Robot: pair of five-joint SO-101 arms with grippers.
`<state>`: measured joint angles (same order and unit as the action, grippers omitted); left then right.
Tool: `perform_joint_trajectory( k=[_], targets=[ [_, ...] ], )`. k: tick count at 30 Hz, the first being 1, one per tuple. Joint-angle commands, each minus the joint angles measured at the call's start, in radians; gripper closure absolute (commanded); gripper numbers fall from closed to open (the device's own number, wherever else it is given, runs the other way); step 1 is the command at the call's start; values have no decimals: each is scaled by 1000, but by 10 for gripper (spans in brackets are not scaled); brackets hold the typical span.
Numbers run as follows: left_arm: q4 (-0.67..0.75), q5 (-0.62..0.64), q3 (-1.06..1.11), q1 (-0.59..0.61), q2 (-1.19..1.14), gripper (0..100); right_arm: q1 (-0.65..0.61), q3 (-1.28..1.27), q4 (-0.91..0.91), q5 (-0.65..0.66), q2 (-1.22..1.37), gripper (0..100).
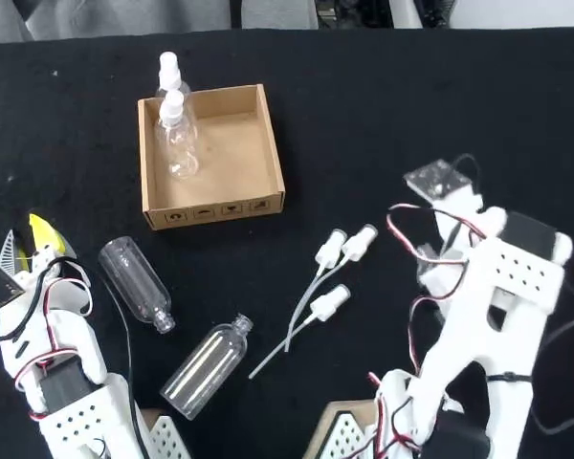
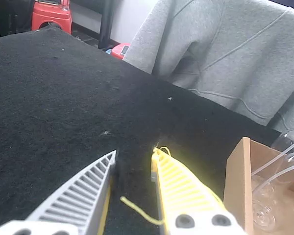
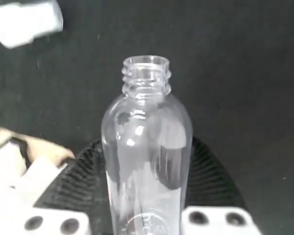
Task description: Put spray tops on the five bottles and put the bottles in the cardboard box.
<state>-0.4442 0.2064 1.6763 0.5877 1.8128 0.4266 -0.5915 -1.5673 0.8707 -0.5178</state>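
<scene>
While the right tool [image 3: 147,164] is clamped on an uncapped clear bottle [image 3: 147,117], the left tool [image 2: 134,159] has its grey and yellow fingers a little apart, holding nothing.

The held bottle's open neck points away from the wrist, with one white spray top [image 3: 27,22] on the black desk [image 1: 411,96] beyond it. The cardboard box [image 1: 273,163] sits toward the far left of the desk. One topped bottle [image 1: 177,139] stands inside along its left wall. A second topped bottle [image 1: 170,72] is at the far left corner, but I cannot tell if it is inside the box or just behind it. Two open bottles lie on the desk in front of the box, one [image 1: 134,279] near the left arm, the other [image 1: 206,363] closer to the near edge. Three loose spray tops [image 1: 331,247] with dip tubes lie close together between the box and the right arm.
</scene>
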Motion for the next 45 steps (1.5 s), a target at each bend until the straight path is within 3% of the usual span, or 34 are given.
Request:
perform_joint_trajectory(
  k=[1, 12, 24, 33, 45],
  targets=[
    [21, -8, 24, -15, 5, 891, -91, 85, 0, -98, -62, 899],
    [21, -8, 24, -12, 5, 891, -229, 99, 51, -348, -185, 899],
    [21, -8, 24, -12, 5, 891, -230, 96, 143, -514, -219, 902],
    [21, -8, 24, -12, 5, 891, -222, -59, 319, -598, -219, 902],
    [21, -8, 24, -15, 5, 891, -127, -150, 459, -704, -220, 902]
  ],
)
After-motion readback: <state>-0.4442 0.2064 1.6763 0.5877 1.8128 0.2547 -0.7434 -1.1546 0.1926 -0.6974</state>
